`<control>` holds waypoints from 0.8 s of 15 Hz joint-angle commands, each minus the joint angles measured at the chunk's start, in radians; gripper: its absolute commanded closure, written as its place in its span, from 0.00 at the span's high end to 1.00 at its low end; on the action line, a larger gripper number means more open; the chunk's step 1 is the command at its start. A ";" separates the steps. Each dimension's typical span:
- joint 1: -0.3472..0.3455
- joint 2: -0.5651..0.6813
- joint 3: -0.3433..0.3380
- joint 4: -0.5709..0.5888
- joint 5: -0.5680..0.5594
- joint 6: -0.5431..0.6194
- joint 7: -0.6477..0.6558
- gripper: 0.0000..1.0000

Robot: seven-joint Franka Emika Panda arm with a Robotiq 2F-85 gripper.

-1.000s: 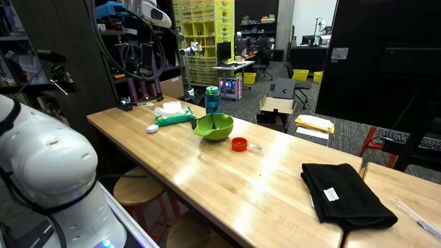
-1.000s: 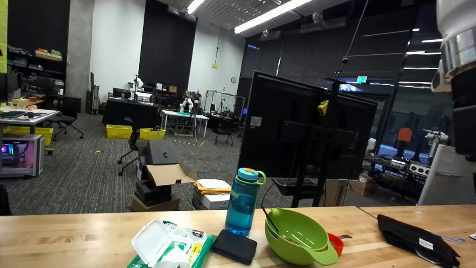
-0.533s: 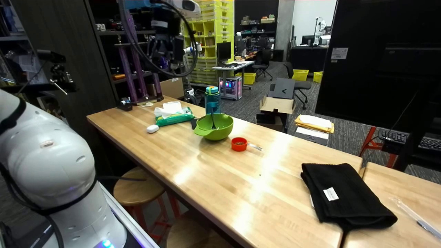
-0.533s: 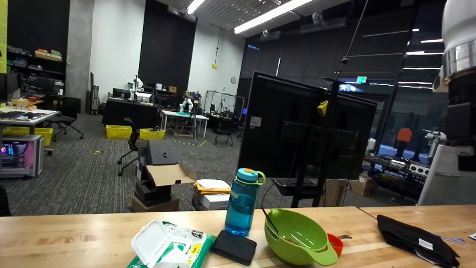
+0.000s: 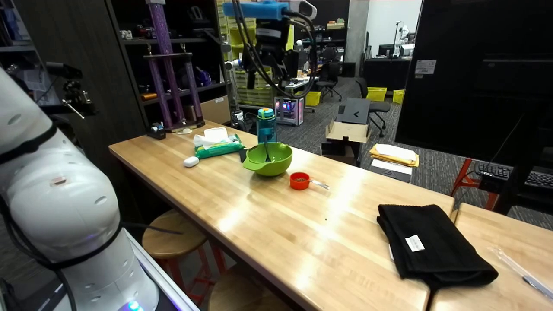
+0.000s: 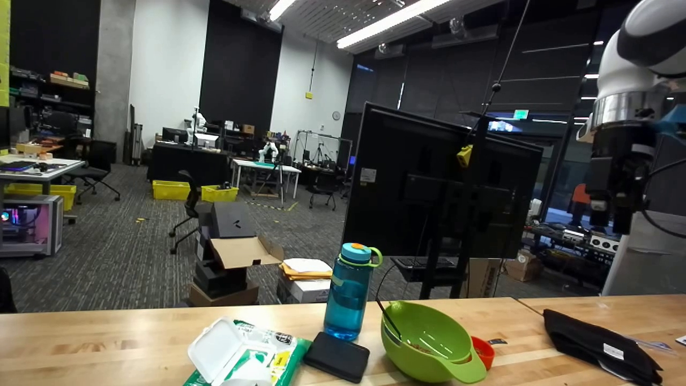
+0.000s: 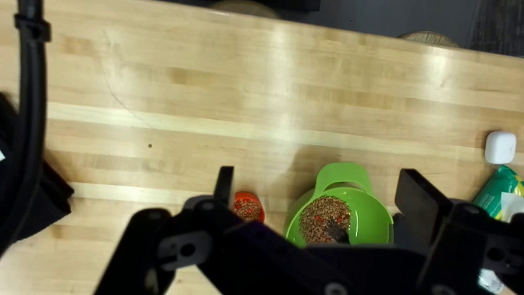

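Swing of the empty gripper (image 7: 317,180), jaws wide apart, out over the tabletop (image 7: 213,98) within the last second, apparently giving better alignment with the green bowl (image 7: 370,225) below, just beside the red measuring cup (image 5: 299,185).

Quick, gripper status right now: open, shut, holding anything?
Gripper: open, jaws wide apart, holding nothing; the green bowl seen between them sits on the table below.

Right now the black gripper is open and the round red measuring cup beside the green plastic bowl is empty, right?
Not empty: the wrist view shows brown pieces in the round red measuring cup. It is beside the green plastic bowl, and the gripper is open.
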 commanded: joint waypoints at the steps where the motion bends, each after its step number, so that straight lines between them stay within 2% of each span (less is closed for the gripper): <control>1: -0.014 0.152 -0.022 0.117 0.063 0.037 -0.107 1.00; 7: -0.061 0.321 -0.009 0.203 0.158 0.090 -0.178 1.00; 12: -0.106 0.418 0.003 0.230 0.229 0.140 -0.202 1.00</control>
